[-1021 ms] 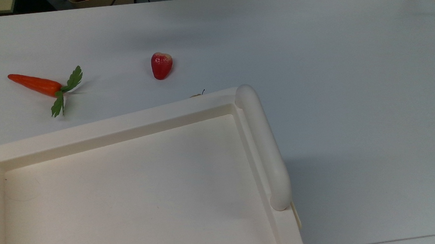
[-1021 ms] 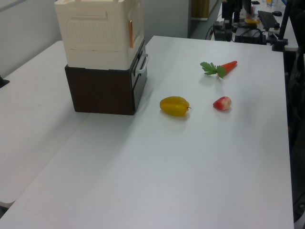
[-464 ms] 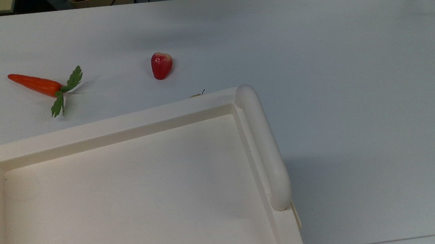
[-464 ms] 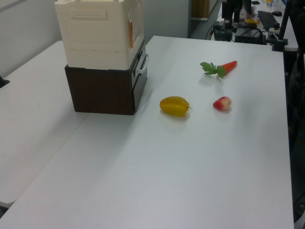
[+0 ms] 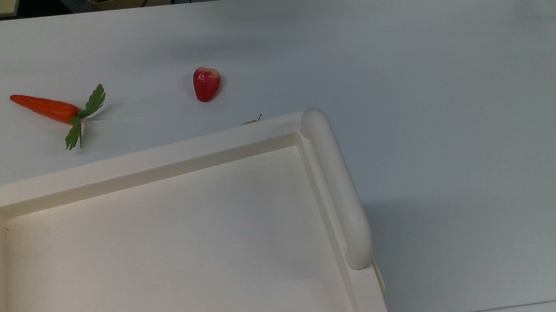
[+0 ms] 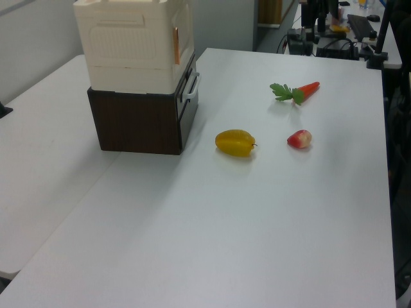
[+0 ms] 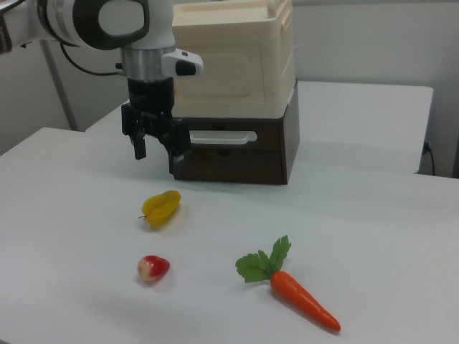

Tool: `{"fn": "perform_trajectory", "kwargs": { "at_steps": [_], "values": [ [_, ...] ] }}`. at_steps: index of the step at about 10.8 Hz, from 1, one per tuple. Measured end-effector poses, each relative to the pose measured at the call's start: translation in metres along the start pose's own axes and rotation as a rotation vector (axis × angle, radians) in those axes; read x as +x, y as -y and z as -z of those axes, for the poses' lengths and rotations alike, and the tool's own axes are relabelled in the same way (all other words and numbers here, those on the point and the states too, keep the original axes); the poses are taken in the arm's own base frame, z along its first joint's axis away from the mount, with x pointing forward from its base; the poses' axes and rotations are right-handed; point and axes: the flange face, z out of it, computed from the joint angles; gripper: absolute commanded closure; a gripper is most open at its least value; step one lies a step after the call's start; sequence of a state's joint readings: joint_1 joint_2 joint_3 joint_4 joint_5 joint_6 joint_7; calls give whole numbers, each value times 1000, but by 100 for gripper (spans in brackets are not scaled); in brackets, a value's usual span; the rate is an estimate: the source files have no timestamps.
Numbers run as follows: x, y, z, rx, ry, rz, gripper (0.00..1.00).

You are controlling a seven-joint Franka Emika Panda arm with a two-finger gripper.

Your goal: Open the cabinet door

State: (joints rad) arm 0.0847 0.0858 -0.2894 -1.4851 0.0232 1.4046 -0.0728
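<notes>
A white tabletop (image 6: pixel 212 231) carries one cream-white cabinet (image 7: pixel 233 61) stacked on one dark brown drawer unit (image 7: pixel 237 154), with three toy foods spread in front. In the top view the cabinet's recessed top (image 5: pixel 167 252) runs off the bottom and left edges, so only one corner and one thick rounded rail (image 5: pixel 336 186) are seen whole. The cabinet door (image 7: pixel 219 69) sits flush in the cabinet's front face in the right view, closed; in the left view its thin edge with an orange strip (image 6: pixel 175 45) faces the foods. One robot arm (image 7: pixel 107 21) enters from the right view's upper left, its base cut off. Its claw (image 7: pixel 154 152) hangs high above the tabletop, well away from the drawer unit and only overlapping its left end in the right view, fingers spread apart and gripping nothing. One carrot (image 7: pixel 301 301) with green leaves lies nearest the right view's camera. One yellow fruit (image 6: pixel 235 142) lies closest to the drawer unit; in the top view the cabinet rim hides nearly all of it. One red fruit (image 5: pixel 206 83) lies between the two.
</notes>
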Motion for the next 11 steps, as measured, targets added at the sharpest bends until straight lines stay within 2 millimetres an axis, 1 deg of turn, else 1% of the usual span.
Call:
{"fn": "perform_trajectory", "kwargs": {
  "at_steps": [2, 7, 8, 11],
  "values": [
    [1, 1, -1, 0, 2, 2, 0],
    [5, 12, -8, 4, 16, 18, 0],
    [7, 14, -7, 25, -5, 16, 0],
    [24, 17, 3, 56, -140, -7, 0]
  ]
}}
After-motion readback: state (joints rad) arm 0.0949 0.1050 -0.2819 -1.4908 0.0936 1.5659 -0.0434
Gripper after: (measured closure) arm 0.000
